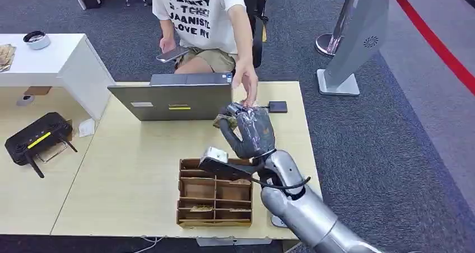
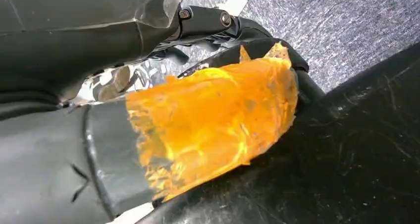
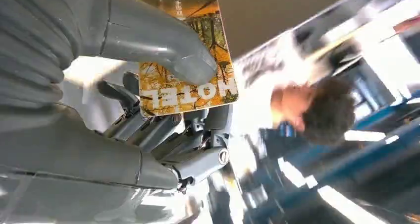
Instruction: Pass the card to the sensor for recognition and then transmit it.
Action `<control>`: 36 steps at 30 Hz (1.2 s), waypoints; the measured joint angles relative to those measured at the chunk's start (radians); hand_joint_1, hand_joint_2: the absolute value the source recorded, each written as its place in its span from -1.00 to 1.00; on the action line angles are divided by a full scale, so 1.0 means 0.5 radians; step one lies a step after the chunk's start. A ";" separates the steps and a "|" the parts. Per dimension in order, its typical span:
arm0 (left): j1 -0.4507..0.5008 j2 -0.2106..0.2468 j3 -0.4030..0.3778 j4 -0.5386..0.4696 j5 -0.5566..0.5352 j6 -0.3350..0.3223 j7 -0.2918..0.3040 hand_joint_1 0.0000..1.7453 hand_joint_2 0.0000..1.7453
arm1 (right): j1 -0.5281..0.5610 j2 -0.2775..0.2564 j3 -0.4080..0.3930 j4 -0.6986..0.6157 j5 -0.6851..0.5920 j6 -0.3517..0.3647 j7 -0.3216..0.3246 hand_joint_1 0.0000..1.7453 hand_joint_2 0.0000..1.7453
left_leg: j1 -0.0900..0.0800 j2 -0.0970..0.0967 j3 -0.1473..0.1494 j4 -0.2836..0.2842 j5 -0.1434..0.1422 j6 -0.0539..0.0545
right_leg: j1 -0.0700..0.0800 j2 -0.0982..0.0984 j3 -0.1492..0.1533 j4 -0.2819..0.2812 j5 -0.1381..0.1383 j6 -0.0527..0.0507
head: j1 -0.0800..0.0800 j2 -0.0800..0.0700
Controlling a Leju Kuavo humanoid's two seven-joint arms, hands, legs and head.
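Pinching the card (image 3: 185,50) between thumb and fingers, your right hand (image 1: 250,131) nears handover; release toward the person's hand (image 1: 246,85) at twelve o'clock.

Probably an office: grey carpet (image 1: 392,152), desks (image 1: 140,169), laptop (image 1: 171,99), router (image 1: 38,138).

A light wooden worktop (image 1: 129,169) stands on grey carpet (image 1: 392,152). On it, a grey laptop (image 1: 171,99) sits at the far edge, a small black sensor (image 1: 278,106) just to its right. A brown cardboard tray (image 1: 214,192) with compartments rests near the front edge. On a neighbouring worktop (image 1: 28,191) to the left lies a black router (image 1: 36,138).
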 joint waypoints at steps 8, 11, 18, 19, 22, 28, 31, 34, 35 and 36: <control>0.018 0.002 0.004 0.000 0.070 0.033 -0.014 -1.00 -1.00 | 0.336 0.010 -0.158 -0.452 -0.832 0.159 -0.233 1.00 1.00 | 0.000 0.000 -0.001 0.000 0.000 0.000 | 0.000 0.000 0.000 -0.001 0.000 0.000 | -0.001 0.000; 0.022 0.002 0.007 0.000 0.085 0.038 -0.018 -1.00 -1.00 | 0.427 0.010 -0.194 -0.549 -0.890 0.157 -0.255 1.00 1.00 | 0.000 0.000 0.000 0.000 -0.001 0.000 | 0.000 0.000 0.000 -0.001 0.000 0.000 | 0.000 0.000; 0.032 -0.001 0.046 0.000 0.157 0.079 -0.010 -1.00 -1.00 | 0.734 -0.004 -0.340 -0.764 -1.029 0.115 -0.280 1.00 1.00 | 0.000 0.000 0.000 0.000 -0.001 0.000 | 0.000 0.000 0.000 -0.001 -0.001 0.000 | 0.001 0.000; 0.032 -0.002 0.059 0.000 0.170 0.088 -0.008 -1.00 -1.00 | 0.786 -0.006 -0.366 -0.777 -1.039 0.112 -0.287 1.00 1.00 | 0.000 0.000 -0.001 0.000 -0.001 0.000 | 0.000 0.000 0.000 -0.001 -0.001 0.000 | 0.000 0.000; 0.032 0.000 0.077 0.000 0.195 0.091 -0.006 -1.00 -1.00 | 0.908 -0.007 -0.437 -0.802 -1.067 0.089 -0.293 1.00 1.00 | 0.000 0.000 -0.001 0.000 -0.001 0.000 | 0.000 0.000 0.000 -0.001 -0.001 0.001 | 0.000 0.000; 0.033 0.001 0.130 0.000 0.256 0.097 -0.012 -1.00 -1.00 | 1.093 -0.007 -0.552 -0.804 -1.094 0.050 -0.269 1.00 1.00 | 0.000 0.001 -0.002 0.000 -0.002 0.001 | 0.000 0.000 0.000 -0.001 -0.001 0.001 | 0.000 0.000; 0.033 0.001 0.153 0.000 0.270 0.104 -0.013 -1.00 -1.00 | 1.130 -0.007 -0.578 -0.784 -1.103 0.051 -0.259 1.00 1.00 | 0.000 0.000 -0.001 0.000 -0.001 0.000 | 0.000 0.000 0.000 -0.001 -0.001 0.001 | 0.000 0.000; 0.034 0.001 0.172 0.000 0.288 0.108 -0.013 -1.00 -1.00 | 1.158 -0.007 -0.587 -0.739 -1.097 0.057 -0.218 1.00 1.00 | 0.000 0.000 -0.001 0.000 -0.001 0.000 | 0.000 0.000 0.000 -0.001 -0.001 0.001 | 0.000 0.000; 0.034 0.001 0.176 0.000 0.294 0.111 -0.013 -1.00 -1.00 | 1.164 -0.008 -0.587 -0.719 -1.076 0.057 -0.205 1.00 1.00 | 0.000 0.000 -0.001 0.000 -0.001 0.000 | 0.000 0.000 0.000 -0.001 -0.001 0.001 | 0.000 0.000; 0.034 0.001 0.183 0.000 0.298 0.113 -0.013 -1.00 -1.00 | 1.170 -0.008 -0.587 -0.699 -1.056 0.056 -0.197 1.00 1.00 | 0.000 0.000 -0.001 0.000 -0.001 0.000 | 0.000 0.000 0.000 -0.001 -0.001 0.001 | -0.001 0.000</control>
